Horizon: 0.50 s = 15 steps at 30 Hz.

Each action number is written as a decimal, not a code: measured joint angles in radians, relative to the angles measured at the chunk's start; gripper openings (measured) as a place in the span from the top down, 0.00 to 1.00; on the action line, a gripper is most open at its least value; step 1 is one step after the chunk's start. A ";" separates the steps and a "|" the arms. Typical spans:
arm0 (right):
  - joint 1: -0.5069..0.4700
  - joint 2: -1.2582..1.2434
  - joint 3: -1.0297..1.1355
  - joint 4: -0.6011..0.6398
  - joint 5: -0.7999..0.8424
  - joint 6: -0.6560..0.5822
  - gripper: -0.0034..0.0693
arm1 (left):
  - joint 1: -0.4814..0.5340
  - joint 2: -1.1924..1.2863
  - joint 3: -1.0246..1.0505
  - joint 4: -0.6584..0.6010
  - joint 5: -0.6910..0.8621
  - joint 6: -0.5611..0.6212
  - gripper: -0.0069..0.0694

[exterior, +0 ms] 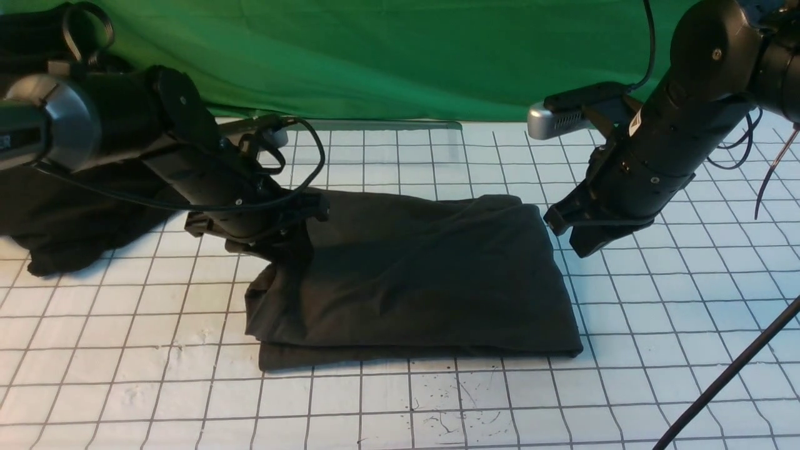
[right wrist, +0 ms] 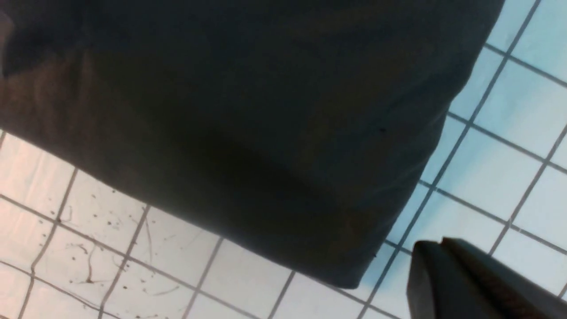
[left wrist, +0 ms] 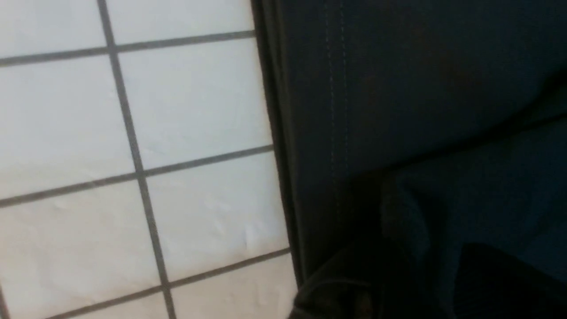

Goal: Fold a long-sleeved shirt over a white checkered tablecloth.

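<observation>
The long-sleeved shirt (exterior: 425,269) lies folded into a dark rectangle in the middle of the white checkered tablecloth (exterior: 656,325); no print shows. My left gripper (exterior: 284,247) is down on the shirt's far left corner, where the cloth bunches up toward it. In the left wrist view a ridge of the shirt (left wrist: 398,110) stands between two dark fingers, next to the tablecloth (left wrist: 177,110); it is too dark to tell how the jaws stand. My right gripper (exterior: 565,231) hovers shut and empty just off the shirt's right edge. The right wrist view shows its tip (right wrist: 438,248) over the tablecloth (right wrist: 500,146) beside the shirt (right wrist: 243,110).
A black shapeless heap of cloth (exterior: 75,219) lies at the far left under my left arm. A green cloth (exterior: 375,56) hangs along the back. A black cable (exterior: 731,375) crosses the near right corner. Ink specks (exterior: 462,406) mark the tablecloth in front of the shirt.
</observation>
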 joint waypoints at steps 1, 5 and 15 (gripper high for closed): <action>0.000 0.000 0.000 0.000 0.000 0.000 0.95 | 0.000 0.000 0.000 0.000 -0.001 0.006 0.77; 0.000 0.000 0.000 0.001 0.000 0.000 0.95 | 0.000 0.000 0.000 0.003 -0.004 0.028 0.89; 0.000 0.000 0.000 0.003 0.000 0.000 0.96 | 0.044 -0.123 -0.007 0.099 0.032 -0.014 0.90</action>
